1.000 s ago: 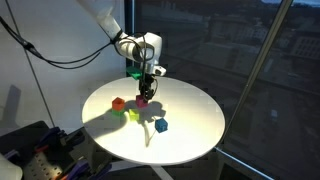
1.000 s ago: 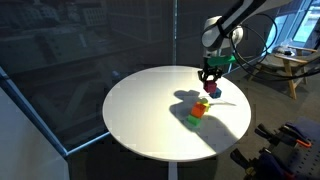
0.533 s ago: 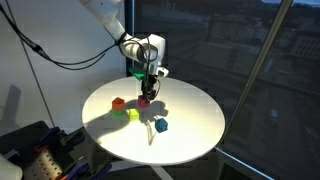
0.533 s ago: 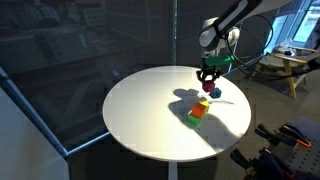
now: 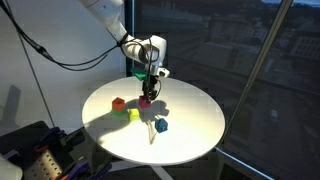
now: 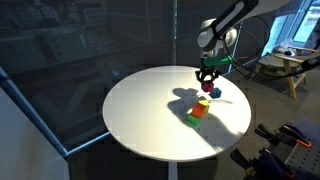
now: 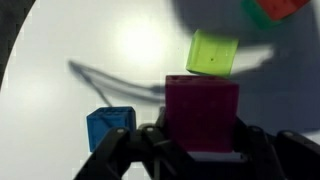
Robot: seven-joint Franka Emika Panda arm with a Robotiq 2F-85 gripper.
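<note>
My gripper (image 5: 146, 92) was clamped on the small magenta plastic cube (image 7: 202, 115), well above the round white table (image 5: 190, 120) and near the small blue cube (image 7: 110, 128). I judged it light, rigid and smooth, best pinched on 2 opposite flat faces.

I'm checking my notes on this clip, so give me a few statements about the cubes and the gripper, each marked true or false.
1. The gripper is closed on the magenta cube. True.
2. The blue cube sits stacked on the green cube. False: each rests on the table, apart from the other.
3. The table is round and white. True.
4. The red cube is between the fingers. False: it lies on the green cube, away from the gripper.
</note>
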